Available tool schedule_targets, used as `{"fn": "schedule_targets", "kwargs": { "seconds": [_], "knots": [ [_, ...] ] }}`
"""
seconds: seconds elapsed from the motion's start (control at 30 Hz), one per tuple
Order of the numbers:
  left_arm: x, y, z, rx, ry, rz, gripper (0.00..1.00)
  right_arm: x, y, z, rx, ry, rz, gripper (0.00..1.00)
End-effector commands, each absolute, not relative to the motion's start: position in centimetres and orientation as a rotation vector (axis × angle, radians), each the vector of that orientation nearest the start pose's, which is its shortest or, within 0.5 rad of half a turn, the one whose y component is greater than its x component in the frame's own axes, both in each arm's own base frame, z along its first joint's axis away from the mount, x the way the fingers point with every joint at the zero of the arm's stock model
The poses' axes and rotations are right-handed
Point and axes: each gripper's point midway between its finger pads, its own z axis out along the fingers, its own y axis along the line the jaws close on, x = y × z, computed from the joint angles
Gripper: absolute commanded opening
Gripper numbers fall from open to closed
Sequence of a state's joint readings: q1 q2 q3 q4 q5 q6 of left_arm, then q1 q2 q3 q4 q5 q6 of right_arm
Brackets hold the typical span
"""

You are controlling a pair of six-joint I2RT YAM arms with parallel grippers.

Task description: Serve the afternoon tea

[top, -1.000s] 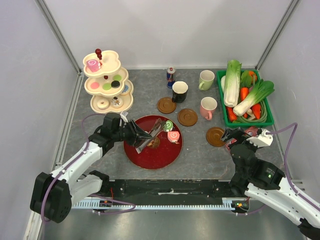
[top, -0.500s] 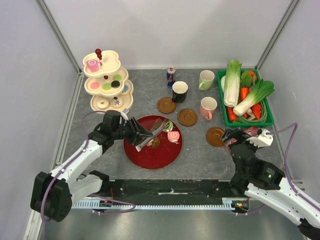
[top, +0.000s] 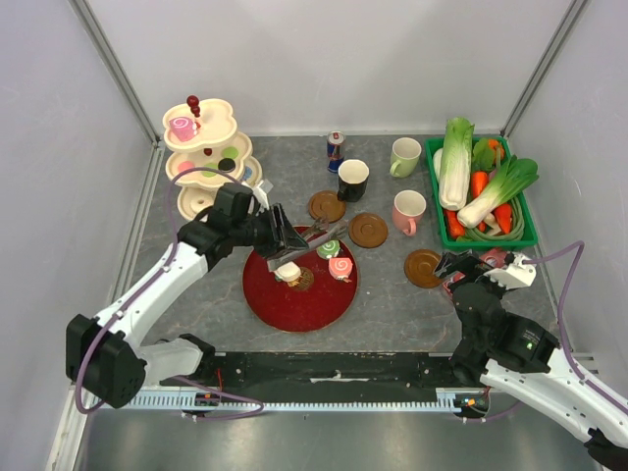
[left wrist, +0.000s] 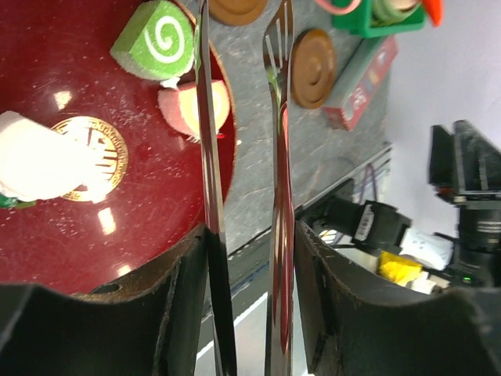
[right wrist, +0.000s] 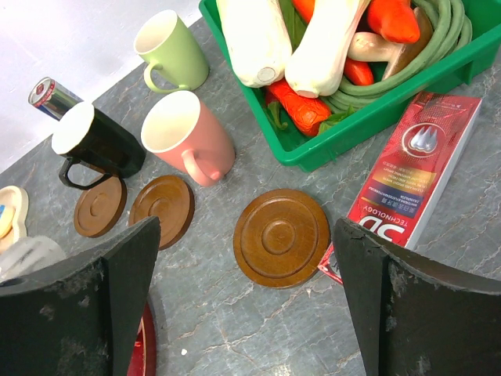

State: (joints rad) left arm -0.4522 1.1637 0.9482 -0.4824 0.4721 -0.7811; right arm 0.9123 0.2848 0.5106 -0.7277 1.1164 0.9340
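Observation:
My left gripper [top: 280,235] hovers over the red plate [top: 294,306], shut on a pair of metal tongs [top: 314,241]. In the left wrist view my left gripper [left wrist: 249,235] presses both tong arms [left wrist: 210,157], which stand apart with nothing between them. On the plate lie a white pastry [top: 287,272], a green swirl roll [top: 328,249] and a pink swirl roll [top: 340,267]. The black mug [top: 352,180], pale green mug [top: 405,156] and pink mug [top: 408,211] stand behind. My right gripper [right wrist: 250,258] is open over a wooden coaster [right wrist: 282,237].
A tiered stand [top: 208,167] with more pastries stands at the back left. Two more coasters [top: 327,206] [top: 368,230] lie near the mugs, with a drink can [top: 336,150] behind. A green basket [top: 528,235] of vegetables and a red box [right wrist: 411,168] are on the right.
My left arm has risen. The tong arms have spread wider, and the white pastry now lies on the plate below them. The right arm has not moved.

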Motion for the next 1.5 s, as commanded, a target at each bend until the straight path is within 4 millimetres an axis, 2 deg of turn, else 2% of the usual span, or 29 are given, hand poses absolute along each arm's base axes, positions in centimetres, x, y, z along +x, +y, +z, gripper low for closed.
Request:
{"fn": "schedule_targets", "kwargs": {
  "seconds": [0.0,0.17,0.4,0.73,0.9,1.23,1.47],
  "knots": [
    [23.8,-22.7,19.2,0.013,2.490,-0.972,0.52,19.9,1.7,19.7,0.672,1.632,0.156,0.98],
    [23.9,-22.6,18.6,0.086,2.501,-0.847,0.52,19.9,1.8,19.7,0.672,1.633,0.157,0.98],
    [24.0,-23.8,17.4,0.122,2.532,-0.860,0.52,19.9,1.8,19.7,0.674,1.630,0.161,0.98],
    [24.2,-24.0,16.8,0.128,2.539,-0.828,0.53,19.9,1.7,19.5,0.673,1.633,0.153,0.98],
    [23.9,-24.7,16.3,0.164,2.575,-0.859,0.53,19.8,1.7,19.6,0.676,1.629,0.158,0.98],
    [23.4,-24.8,15.1,0.153,2.684,-0.847,0.53,19.8,1.6,19.7,0.683,1.624,0.167,0.98],
    [22.5,-25.1,16.0,0.161,2.708,-0.894,0.54,19.8,1.7,19.6,0.681,1.626,0.169,0.98]
  ]
}}
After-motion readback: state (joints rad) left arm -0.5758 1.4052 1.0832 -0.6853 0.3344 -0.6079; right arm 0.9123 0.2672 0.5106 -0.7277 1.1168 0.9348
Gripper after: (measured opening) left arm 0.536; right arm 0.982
